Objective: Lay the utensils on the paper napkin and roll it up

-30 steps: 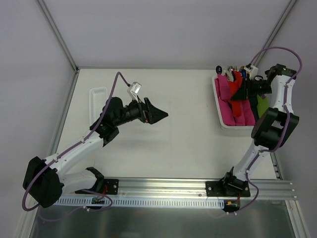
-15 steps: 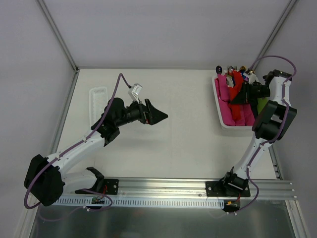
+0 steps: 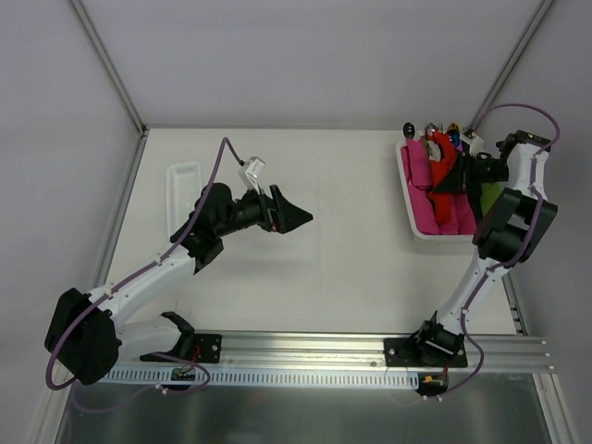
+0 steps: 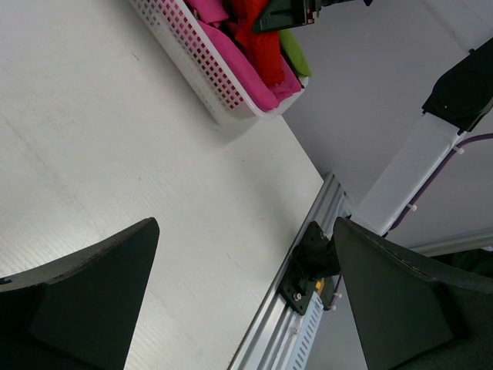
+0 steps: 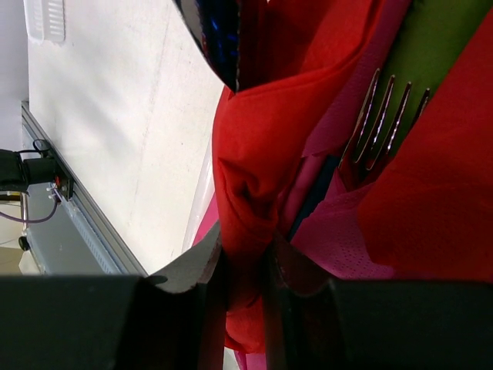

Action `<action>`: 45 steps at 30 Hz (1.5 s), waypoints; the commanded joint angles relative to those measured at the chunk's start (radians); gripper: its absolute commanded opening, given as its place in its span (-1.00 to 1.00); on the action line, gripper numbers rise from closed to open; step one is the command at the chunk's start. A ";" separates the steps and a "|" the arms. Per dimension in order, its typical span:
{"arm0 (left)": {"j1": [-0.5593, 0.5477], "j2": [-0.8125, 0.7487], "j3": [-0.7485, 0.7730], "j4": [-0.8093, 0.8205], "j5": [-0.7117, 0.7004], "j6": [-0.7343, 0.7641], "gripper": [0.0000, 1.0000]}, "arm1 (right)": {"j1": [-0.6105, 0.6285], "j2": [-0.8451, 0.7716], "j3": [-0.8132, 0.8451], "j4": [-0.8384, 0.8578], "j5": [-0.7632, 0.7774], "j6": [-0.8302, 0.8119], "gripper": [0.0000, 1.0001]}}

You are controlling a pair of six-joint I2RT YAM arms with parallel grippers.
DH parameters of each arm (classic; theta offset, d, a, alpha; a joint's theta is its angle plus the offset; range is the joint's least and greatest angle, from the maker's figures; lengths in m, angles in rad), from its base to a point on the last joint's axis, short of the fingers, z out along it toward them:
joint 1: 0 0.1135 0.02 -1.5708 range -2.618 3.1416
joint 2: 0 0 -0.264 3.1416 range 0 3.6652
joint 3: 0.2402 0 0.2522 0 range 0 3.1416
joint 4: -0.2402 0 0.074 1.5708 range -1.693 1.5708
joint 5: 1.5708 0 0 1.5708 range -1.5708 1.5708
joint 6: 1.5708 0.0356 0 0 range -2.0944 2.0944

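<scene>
My right gripper hangs over the white basket at the back right. In the right wrist view its jaws are shut on a fold of the red paper napkin, which is crumpled and rises out of the basket. Just beyond the napkin lie the tines of a silver fork, among pink and green napkins. More utensils stick up at the basket's far end. My left gripper hovers above the table's middle, open and empty.
Pink and green rolled napkins fill the basket, which also shows in the left wrist view. A white ribbed tray lies at the far left. The aluminium rail runs along the near edge.
The right arm has shifted slightly over the basket and the red napkin now sits a little lower. The left arm has barely moved.
</scene>
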 commanded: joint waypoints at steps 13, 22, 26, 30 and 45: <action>0.012 -0.013 -0.010 0.049 0.011 -0.014 0.97 | -0.014 -0.174 -0.048 -0.342 -0.093 0.016 -1.00; 0.014 0.007 0.000 0.049 0.019 -0.020 0.97 | -0.014 -0.116 -0.094 -0.342 -0.092 -0.001 -1.00; 0.017 0.006 0.000 0.049 0.021 -0.020 0.98 | -0.014 -0.065 -0.081 -0.336 -0.089 -0.022 -1.00; 0.022 0.009 0.003 0.049 0.021 -0.022 0.97 | -0.014 -0.016 -0.077 -0.312 -0.090 -0.021 -1.00; 0.028 0.012 0.009 0.034 0.022 -0.025 0.97 | -0.028 0.038 -0.097 -0.126 0.058 0.041 -0.94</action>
